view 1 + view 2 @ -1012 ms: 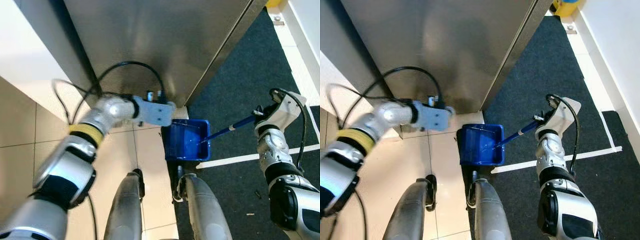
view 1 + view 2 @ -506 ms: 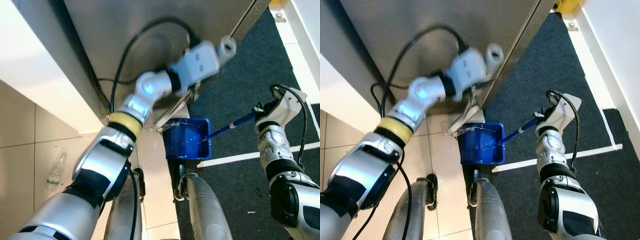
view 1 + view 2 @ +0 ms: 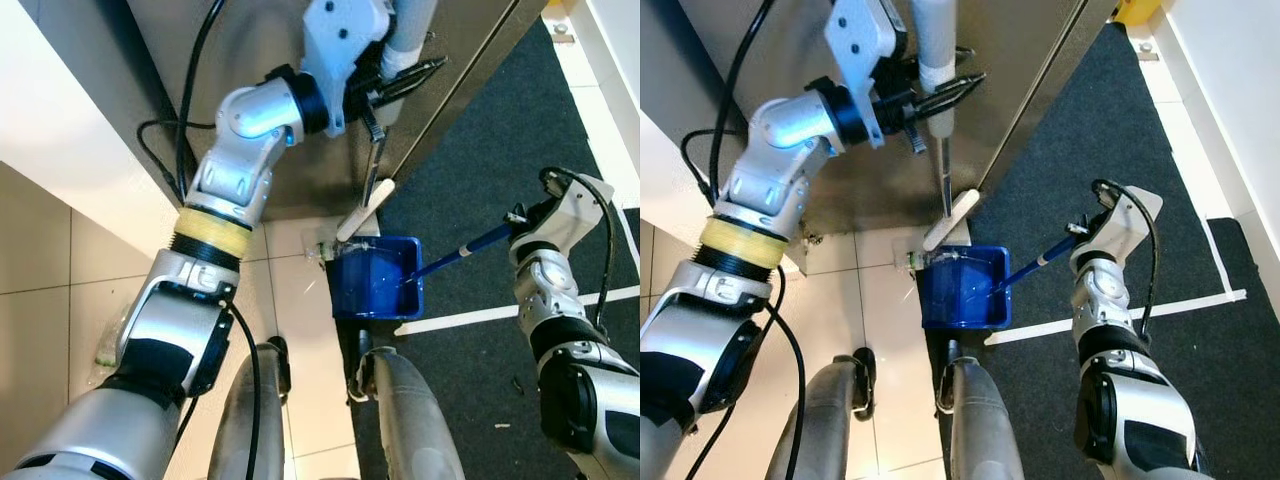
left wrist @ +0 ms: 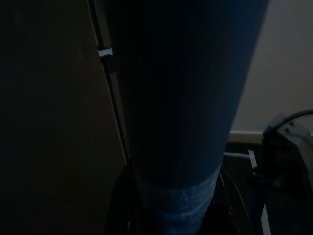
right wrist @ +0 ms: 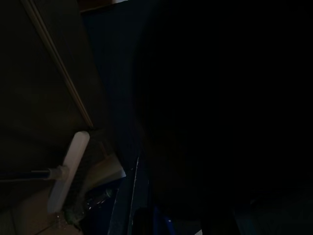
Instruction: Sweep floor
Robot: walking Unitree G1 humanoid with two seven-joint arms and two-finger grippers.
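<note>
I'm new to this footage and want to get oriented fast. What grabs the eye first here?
The left gripper is raised high in front of the steel cabinet, shut on a broom whose pale head hangs just above the blue dustpan. The dustpan sits on the floor where tile meets dark carpet, and the right gripper holds its blue handle.

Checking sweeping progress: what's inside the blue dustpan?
The blue dustpan looks bare blue inside; clear crumpled litter lies at its mouth under the broom head. Shaded corners can't be judged.

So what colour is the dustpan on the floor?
The dustpan is bright blue, clearest in the right eye view.
</note>
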